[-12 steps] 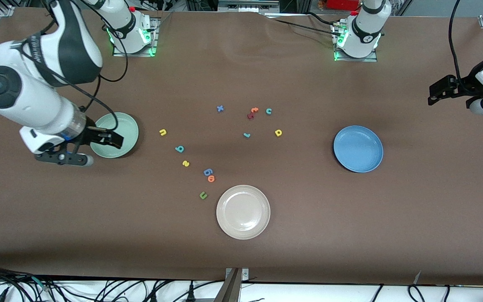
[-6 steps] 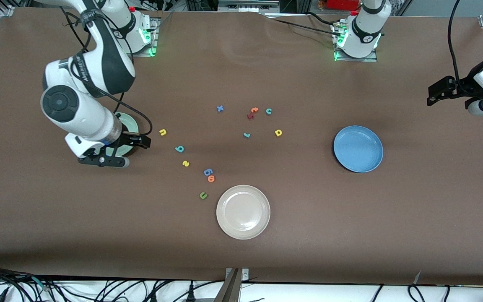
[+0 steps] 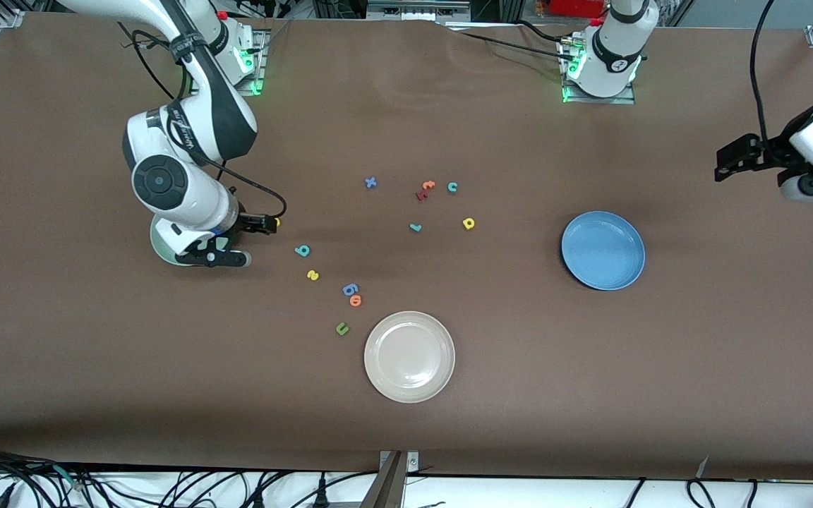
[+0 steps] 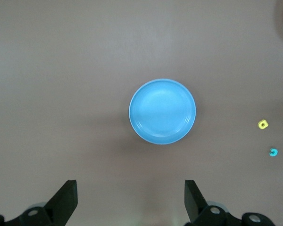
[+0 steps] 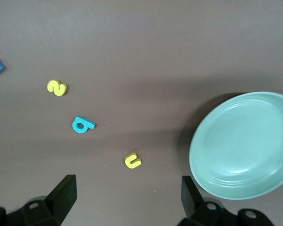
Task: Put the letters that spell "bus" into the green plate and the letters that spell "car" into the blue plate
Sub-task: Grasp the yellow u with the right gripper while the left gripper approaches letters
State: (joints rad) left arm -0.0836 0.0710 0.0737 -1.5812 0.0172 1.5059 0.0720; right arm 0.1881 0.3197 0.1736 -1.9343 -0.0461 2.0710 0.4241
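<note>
My right gripper point(image 3: 260, 224) hangs open, just short of the yellow "u" point(image 5: 132, 160), beside the green plate point(image 5: 243, 143), which my arm mostly hides in the front view point(image 3: 159, 247). The teal "b" point(image 3: 302, 250) and yellow "s" point(image 3: 312, 275) lie a little nearer the front camera. The teal "c" point(image 3: 452, 187), yellow "a" point(image 3: 468, 224) and thin teal "r" point(image 3: 415, 227) sit mid-table. The blue plate point(image 3: 603, 250) is empty. My left gripper point(image 3: 725, 162) waits open in the air at the left arm's end, with the blue plate point(image 4: 162, 111) in its view.
A cream-white plate point(image 3: 409, 356) lies nearest the front camera. Other letters are scattered: a blue "x" point(image 3: 370, 183), an orange one point(image 3: 428, 185), a dark red one point(image 3: 421, 195), a blue "b"-like one point(image 3: 350, 288), an orange "o" point(image 3: 356, 300), an olive "u" point(image 3: 341, 328).
My right arm has swung from over the green plate toward the middle of the table, bringing its gripper up to the yellow "u". The left arm has barely moved.
</note>
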